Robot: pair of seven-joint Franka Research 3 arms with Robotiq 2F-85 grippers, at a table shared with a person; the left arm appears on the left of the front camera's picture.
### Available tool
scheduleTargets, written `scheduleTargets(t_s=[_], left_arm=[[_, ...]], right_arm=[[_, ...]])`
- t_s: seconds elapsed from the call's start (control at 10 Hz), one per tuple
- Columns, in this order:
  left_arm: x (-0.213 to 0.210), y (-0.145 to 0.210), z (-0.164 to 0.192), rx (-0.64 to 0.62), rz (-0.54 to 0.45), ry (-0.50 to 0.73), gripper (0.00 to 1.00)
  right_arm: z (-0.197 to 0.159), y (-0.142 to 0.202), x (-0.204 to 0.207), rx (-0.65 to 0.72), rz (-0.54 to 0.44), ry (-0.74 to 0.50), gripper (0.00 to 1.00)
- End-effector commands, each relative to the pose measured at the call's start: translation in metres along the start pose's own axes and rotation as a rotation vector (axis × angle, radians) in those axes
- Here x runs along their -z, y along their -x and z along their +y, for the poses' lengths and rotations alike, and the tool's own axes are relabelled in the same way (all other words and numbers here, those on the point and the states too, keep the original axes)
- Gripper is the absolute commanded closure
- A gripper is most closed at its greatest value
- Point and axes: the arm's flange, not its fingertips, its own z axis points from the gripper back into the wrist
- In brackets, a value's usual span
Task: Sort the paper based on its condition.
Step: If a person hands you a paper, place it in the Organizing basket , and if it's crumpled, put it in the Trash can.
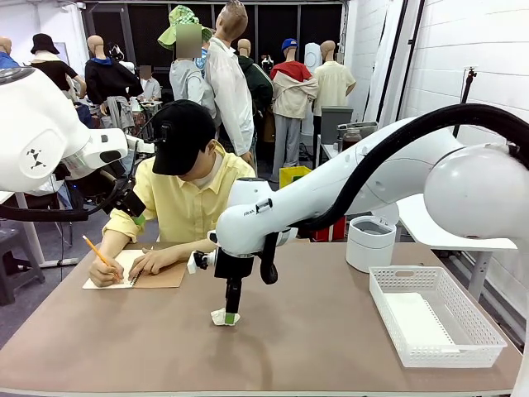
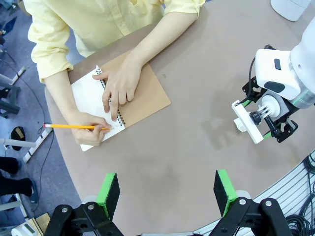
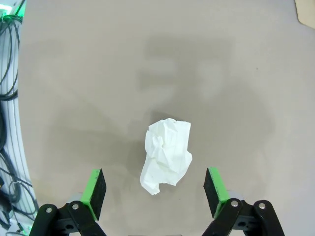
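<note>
A crumpled ball of white paper (image 3: 166, 155) lies on the brown table (image 3: 98, 73). My right gripper (image 3: 155, 191) hovers right over it, open, with a green pad on each side of the ball and a gap to both. From the front, that gripper (image 1: 228, 313) points straight down at the crumpled paper (image 1: 221, 318) in the table's middle. My left gripper (image 2: 167, 191) is open and holds nothing, high above the table's left side. Seen from the front, the left gripper (image 1: 132, 208) hangs beside the person's shoulder.
A person writes with a pencil (image 2: 74, 126) in a brown-covered spiral notebook (image 2: 147, 93) at the far left. A white basket (image 1: 413, 273) with a flat white sheet (image 1: 417, 318) inside stands at the right. Behind it is a round white bin (image 1: 370, 242).
</note>
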Motion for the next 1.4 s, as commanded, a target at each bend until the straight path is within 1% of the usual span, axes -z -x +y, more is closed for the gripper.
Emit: scheduleTargets(t_s=[0.0,0.5,0.7,0.8,0.9,1.0,1.2,1.3], left_arm=[[0.000,0.000,0.002,0.002,0.000,-0.004,0.00],[0.000,0.000,0.002,0.002,0.000,-0.004,0.00],[0.000,0.000,0.002,0.002,0.000,-0.004,0.00],[0.000,0.000,0.002,0.002,0.000,-0.004,0.00],[0.000,0.000,0.002,0.002,0.000,-0.004,0.00],[0.000,0.000,0.002,0.002,0.000,-0.004,0.00],[0.000,0.000,0.002,0.002,0.000,-0.004,0.00],[0.000,0.000,0.002,0.002,0.000,-0.004,0.00]], right_arm=[[-0.007,-0.007,0.002,0.008,0.028,0.002,0.00],[-0.013,-0.008,0.013,0.023,0.050,-0.006,0.00],[-0.015,-0.009,0.015,0.030,0.040,-0.039,0.00],[-0.015,-0.009,0.016,0.035,0.043,-0.041,0.14],[-0.016,-0.009,0.016,0.041,0.041,-0.040,0.34],[-0.016,-0.009,0.017,0.044,0.042,-0.040,0.48],[-0.017,-0.009,0.020,0.049,0.034,-0.046,0.62],[-0.018,-0.009,0.021,0.049,0.034,-0.051,0.77]])
